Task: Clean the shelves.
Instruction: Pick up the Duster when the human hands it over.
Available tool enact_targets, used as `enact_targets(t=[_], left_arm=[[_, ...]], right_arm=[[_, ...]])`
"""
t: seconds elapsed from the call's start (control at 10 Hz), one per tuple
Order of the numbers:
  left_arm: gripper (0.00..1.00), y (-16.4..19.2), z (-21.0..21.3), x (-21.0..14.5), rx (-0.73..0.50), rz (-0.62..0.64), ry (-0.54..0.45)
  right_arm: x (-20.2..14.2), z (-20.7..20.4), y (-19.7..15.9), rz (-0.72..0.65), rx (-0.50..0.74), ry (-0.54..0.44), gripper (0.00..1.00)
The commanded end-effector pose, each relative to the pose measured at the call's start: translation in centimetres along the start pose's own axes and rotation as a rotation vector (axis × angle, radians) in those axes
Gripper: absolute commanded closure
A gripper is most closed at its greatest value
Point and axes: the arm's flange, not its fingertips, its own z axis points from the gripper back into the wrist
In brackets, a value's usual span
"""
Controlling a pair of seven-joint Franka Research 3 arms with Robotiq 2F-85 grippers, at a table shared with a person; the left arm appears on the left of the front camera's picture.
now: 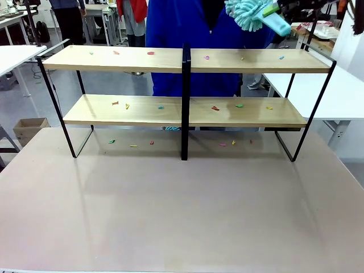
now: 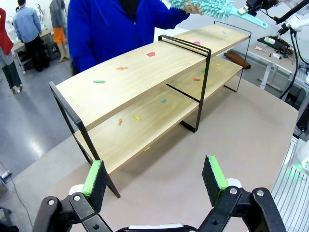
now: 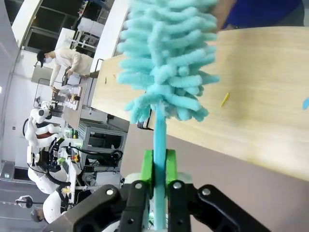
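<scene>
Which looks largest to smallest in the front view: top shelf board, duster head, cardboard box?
1. Top shelf board.
2. Duster head.
3. Cardboard box.

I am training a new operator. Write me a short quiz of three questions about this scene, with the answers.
1. Multiple choice: what is the right gripper shut on?
A) the handle of a turquoise duster
B) a sponge
C) nothing
2. True or false: the left gripper is shut on a cloth.
3. Fill in: small coloured scraps lie on both shelves and on the ___ beneath them.

Key: 1 A. 2 False; its jaws stand open and hold nothing. 3 tabletop.
</scene>
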Motion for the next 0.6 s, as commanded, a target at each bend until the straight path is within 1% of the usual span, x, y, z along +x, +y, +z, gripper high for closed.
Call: enact_targets(t=[0.0,0.4,0.5], left_arm=[[0.00,-0.04,0.01,-0.01,-0.009,-0.006,-0.005],[0.00,-0.04,0.01,-0.01,-0.009,-0.006,-0.005],[0.00,-0.04,0.01,-0.01,-0.009,-0.006,-0.005]], right_arm=[[-0.86,0.13,0.26,0.002,-0.013,0.002,1.00],[-1.06,0.36,0.34,0.004,-0.009,0.008,1.00],[-1.31,0.91,0.46,0.025,0.032,0.040,1.00]])
